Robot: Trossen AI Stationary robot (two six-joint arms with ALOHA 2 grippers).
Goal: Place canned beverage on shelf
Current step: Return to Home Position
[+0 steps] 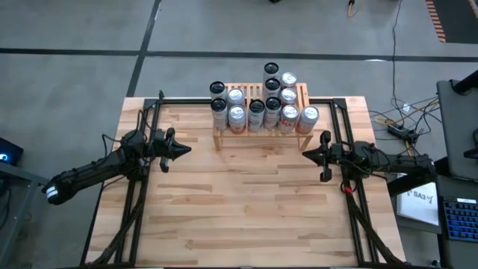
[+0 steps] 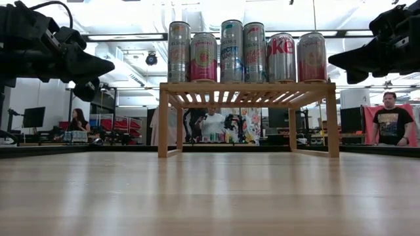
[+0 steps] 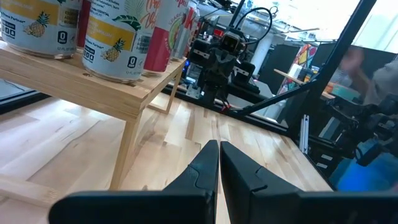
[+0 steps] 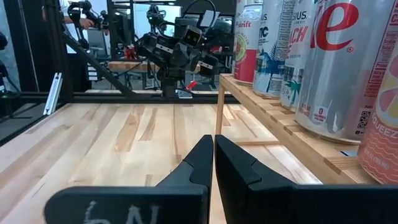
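The canned beverages (image 1: 258, 104) are standing upright in rows on the shelf (image 2: 249, 86), and neither tool is carrying one. The shelf's long axis is running crosswise, from one gripper toward the other, so it is lying ahead of each tool and to its inner side. Your left gripper (image 1: 185, 149) is hovering off the shelf's left end, clenched on nothing. Your right gripper (image 1: 305, 155) is facing it from off the right end, likewise pressed closed and empty. The right one is sitting clearly nearer. From here you are likely looking at a plain pull-back, drawing each arm outward over the table (image 1: 239, 217), away from the shelf legs.
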